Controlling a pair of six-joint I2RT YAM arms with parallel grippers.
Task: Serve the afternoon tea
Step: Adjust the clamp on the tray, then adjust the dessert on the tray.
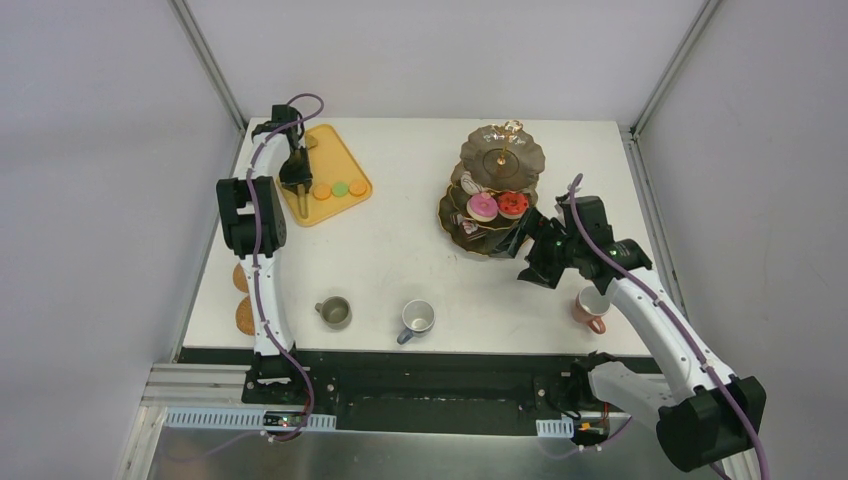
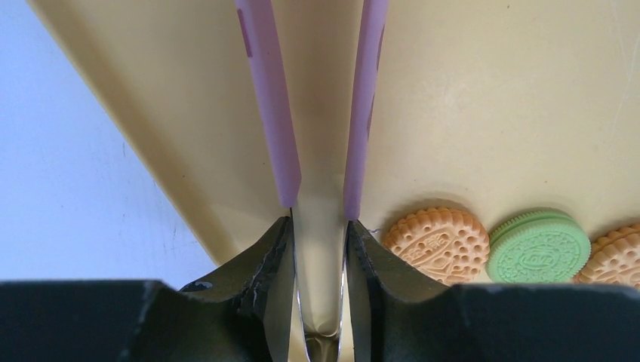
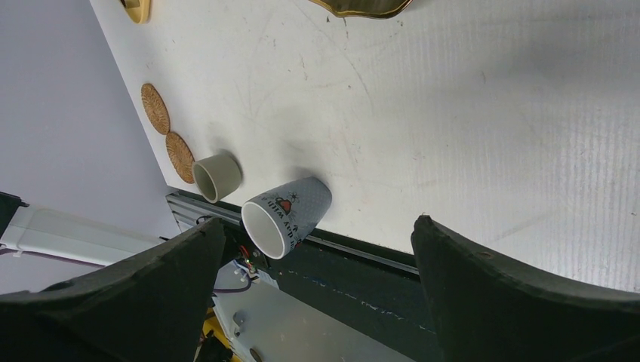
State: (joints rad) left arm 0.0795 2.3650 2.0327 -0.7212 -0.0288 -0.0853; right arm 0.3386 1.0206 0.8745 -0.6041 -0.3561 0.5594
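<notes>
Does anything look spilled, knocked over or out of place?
Nothing is spilled or toppled. Only the two brown coasters lie unused at the table's left edge, while the olive mug, grey-blue mug and pink mug stand on bare table.

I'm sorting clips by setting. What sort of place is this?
Probably a robotics lab test cell: the left arm and right arm are mounted at a white table boxed in by plain grey panels, with a three-tier stand of sweets staged on it.

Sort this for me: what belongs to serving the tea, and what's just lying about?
Tea things: three-tier stand, doughnuts, sandwich biscuits, olive mug, grey-blue mug, pink mug, coasters.
Not served: yellow tray; pink-handled tongs, held in the left gripper.
</notes>
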